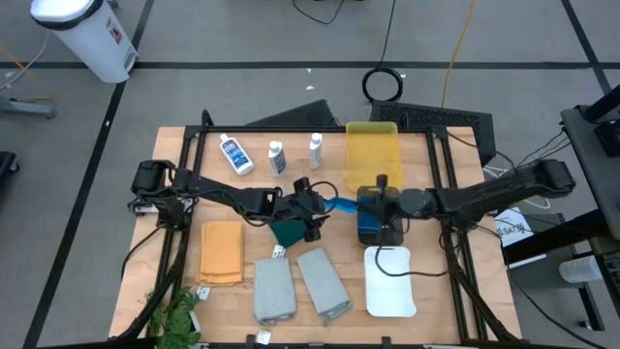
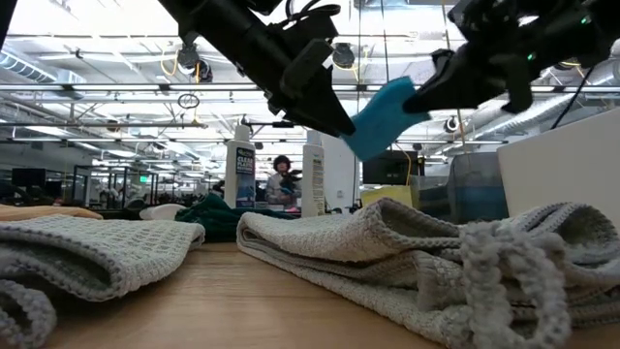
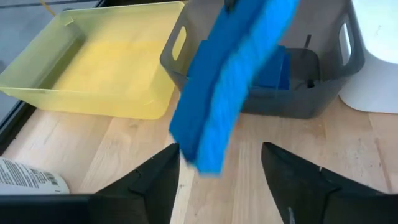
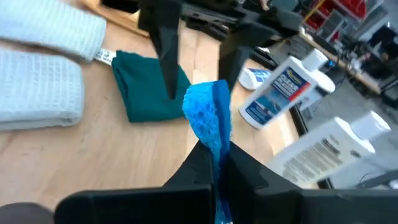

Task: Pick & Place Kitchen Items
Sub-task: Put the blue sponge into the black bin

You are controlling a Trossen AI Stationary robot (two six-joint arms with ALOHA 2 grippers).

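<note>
My right gripper (image 1: 360,206) is shut on a blue sponge (image 1: 341,205), held in the air over the table's middle; it also shows in the low view (image 2: 383,114). My left gripper (image 3: 219,152) is open. Its two fingers stand on either side of the sponge's free end (image 3: 208,155), with a gap on each side. A dark green cloth (image 1: 288,231) lies flat below the left gripper. An orange towel (image 1: 221,252) and two grey towels (image 1: 274,289) lie near the front edge. Three white bottles (image 1: 277,157) stand or lie at the far side. My right gripper pinches the sponge's end nearest the table's right side (image 4: 219,149) between its two fingers, on the two broad faces. The fingers come level from the table's right, along the sponge. The sponge stands on edge, lifted clear, sticking out toward my left gripper.
A dark grey tray (image 1: 392,233) with another blue sponge in it sits under my right gripper. A yellow tray (image 1: 373,150) is behind it and a white tray (image 1: 389,281) in front. A plant (image 1: 170,315) is at the front left corner.
</note>
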